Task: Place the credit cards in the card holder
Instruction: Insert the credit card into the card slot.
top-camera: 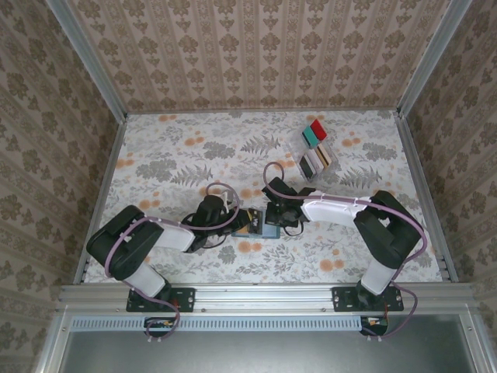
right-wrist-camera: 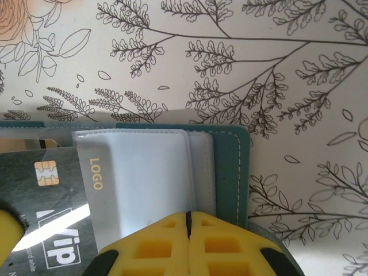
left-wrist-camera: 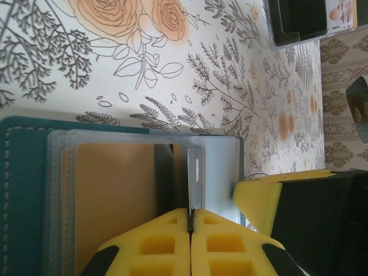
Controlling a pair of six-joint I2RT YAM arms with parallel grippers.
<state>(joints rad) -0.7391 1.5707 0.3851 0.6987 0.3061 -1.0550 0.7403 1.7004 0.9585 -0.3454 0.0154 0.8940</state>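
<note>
Three damask-papered walls (top-camera: 256, 47) around a floral-print tabletop (top-camera: 194, 148) with aluminium edge rails (top-camera: 264, 294).

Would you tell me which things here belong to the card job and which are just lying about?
For the job:
card holder
dark card
tan card, already in the holder

Lying about:
clear tray
red and teal pieces in it
</note>
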